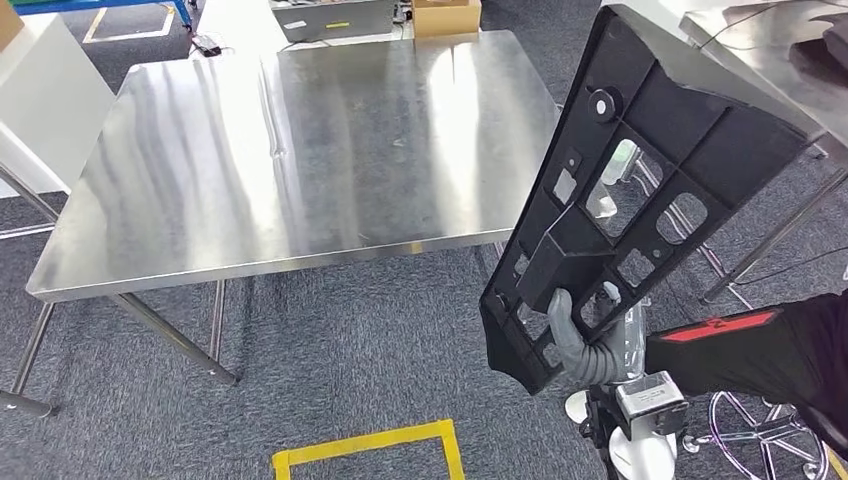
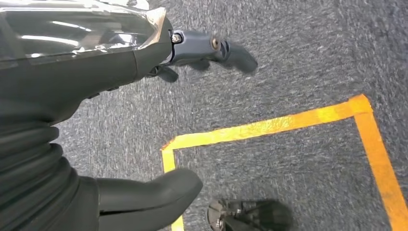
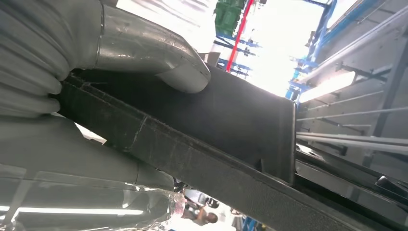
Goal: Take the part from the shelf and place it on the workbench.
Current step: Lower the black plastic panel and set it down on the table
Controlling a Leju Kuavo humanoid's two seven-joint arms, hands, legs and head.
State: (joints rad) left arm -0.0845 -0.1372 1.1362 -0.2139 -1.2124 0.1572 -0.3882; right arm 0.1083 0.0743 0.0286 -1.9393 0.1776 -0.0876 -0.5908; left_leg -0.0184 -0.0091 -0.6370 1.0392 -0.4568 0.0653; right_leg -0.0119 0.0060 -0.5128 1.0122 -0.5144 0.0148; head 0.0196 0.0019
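A: The steel surface [image 1: 300,160] lay bare at eleven o'clock; the black part [image 1: 640,170] stood tilted in the air at three, off its edge.

B: And the grip?

A: The right hand [image 1: 580,345] clasped its lower end, fingers wrapped round. The left hand [image 2: 96,72] hung over the carpet holding nothing, fingers apart. I'd have swung across, levelled the part, then lowered flat.

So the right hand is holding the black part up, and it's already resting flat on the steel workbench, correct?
Not quite. The right hand does hold the black part, but the head view shows it tilted upright in the air beside the steel workbench, not resting flat on it.
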